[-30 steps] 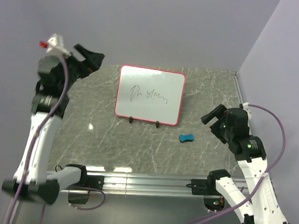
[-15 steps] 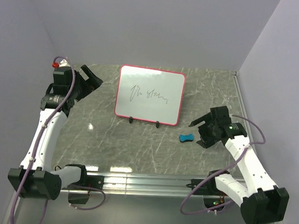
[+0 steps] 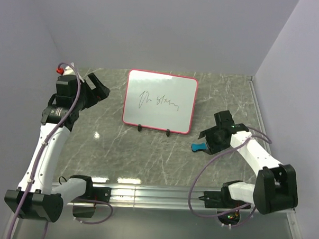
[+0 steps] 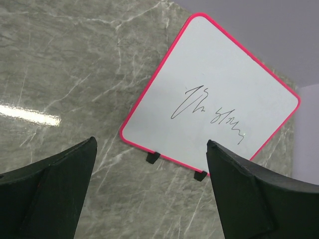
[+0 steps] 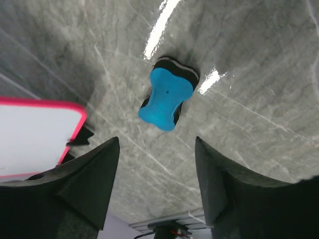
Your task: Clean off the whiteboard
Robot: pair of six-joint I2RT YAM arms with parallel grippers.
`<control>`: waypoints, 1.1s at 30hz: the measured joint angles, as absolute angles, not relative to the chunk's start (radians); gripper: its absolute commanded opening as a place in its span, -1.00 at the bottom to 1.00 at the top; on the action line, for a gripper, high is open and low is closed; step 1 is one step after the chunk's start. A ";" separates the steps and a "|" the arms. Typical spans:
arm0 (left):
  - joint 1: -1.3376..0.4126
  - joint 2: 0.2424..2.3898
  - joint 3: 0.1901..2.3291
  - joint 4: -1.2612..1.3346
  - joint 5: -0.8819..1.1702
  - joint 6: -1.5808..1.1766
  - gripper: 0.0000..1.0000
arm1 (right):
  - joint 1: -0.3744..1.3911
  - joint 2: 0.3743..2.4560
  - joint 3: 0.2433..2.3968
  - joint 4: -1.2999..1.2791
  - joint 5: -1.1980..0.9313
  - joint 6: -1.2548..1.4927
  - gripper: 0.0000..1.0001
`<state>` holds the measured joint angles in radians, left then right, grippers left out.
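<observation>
The whiteboard is white, rimmed pink-red, with a black scribble; blue eraser; grey white-veined table.

Lavender walls enclose a grey, white-veined marble-look surface; bright light streaks glint on it ahead of the right claw; an aluminium rail edges it.

Robotics lab test cell: a left arm and a right arm, white and black, stand bolted to an aluminium rail at the near edge of a grey marble-patterned desk, boxed in by bare lavender walls.
</observation>
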<state>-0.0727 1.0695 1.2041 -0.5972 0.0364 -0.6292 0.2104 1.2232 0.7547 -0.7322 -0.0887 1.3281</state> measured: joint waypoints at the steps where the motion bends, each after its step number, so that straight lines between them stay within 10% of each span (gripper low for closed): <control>1: -0.076 1.074 1.204 -0.597 0.036 -0.624 0.90 | 0.217 1.246 0.760 -0.729 -0.082 1.328 0.33; 33: -0.125 1.191 1.237 -0.619 -0.008 -0.509 0.88 | 0.264 1.533 0.822 -0.659 0.020 1.310 -0.21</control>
